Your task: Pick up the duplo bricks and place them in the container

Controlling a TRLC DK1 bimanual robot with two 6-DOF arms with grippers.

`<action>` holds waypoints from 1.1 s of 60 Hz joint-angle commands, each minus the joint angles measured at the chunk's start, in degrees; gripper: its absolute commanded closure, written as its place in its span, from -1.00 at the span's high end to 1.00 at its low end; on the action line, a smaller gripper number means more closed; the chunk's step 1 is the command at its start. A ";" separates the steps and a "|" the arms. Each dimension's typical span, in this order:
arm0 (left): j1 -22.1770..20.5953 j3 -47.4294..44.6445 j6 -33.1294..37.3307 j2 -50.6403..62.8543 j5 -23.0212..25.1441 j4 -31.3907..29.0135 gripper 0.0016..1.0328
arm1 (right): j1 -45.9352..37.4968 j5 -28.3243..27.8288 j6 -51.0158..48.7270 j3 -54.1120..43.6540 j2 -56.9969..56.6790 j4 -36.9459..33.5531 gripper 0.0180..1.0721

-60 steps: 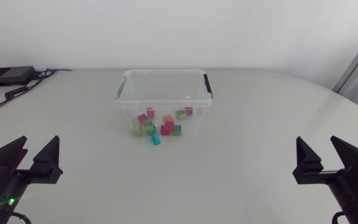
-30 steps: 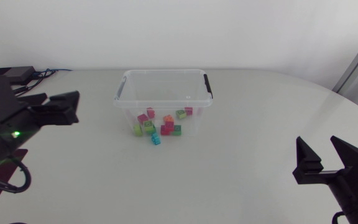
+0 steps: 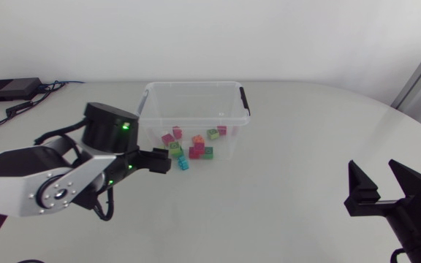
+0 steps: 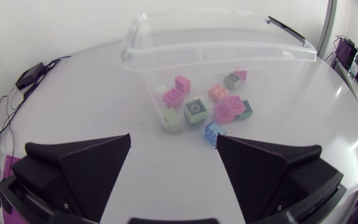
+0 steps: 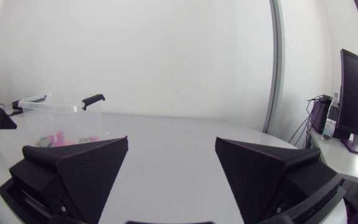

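Note:
A clear plastic container (image 3: 192,102) with black handles stands at the table's back middle. Several coloured duplo bricks (image 3: 196,146) lie in a cluster at its near wall, most seen through the plastic. A small blue brick (image 3: 183,164) lies on the table just outside that wall. My left gripper (image 3: 161,162) hovers beside the cluster, on its left. In the left wrist view, the left gripper (image 4: 173,165) is open and empty, with the blue brick (image 4: 213,132) and the container (image 4: 222,50) ahead of it. My right gripper (image 3: 378,188) stands open and empty at the front right, far from the bricks; the right wrist view shows it (image 5: 171,171) looking across the table.
A black box (image 3: 9,89) with cables lies at the table's back left corner. Bare tabletop (image 3: 291,183) stretches between the container and my right gripper.
My left arm has swung from the front left corner in to the container's near side, its gripper now close to the bricks. The right arm has not moved.

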 commanded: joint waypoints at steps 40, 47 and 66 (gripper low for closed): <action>-4.42 22.76 -11.43 31.09 5.26 -1.46 0.68 | -0.24 -0.23 0.20 -1.17 -0.30 0.69 0.93; -3.01 24.86 -11.60 32.50 5.53 -4.36 0.68 | -0.24 -0.23 0.20 -1.26 -0.30 0.69 0.93; -0.81 28.38 -13.71 37.25 5.79 -8.50 0.68 | -0.24 -0.23 0.20 -1.17 -0.30 0.69 0.93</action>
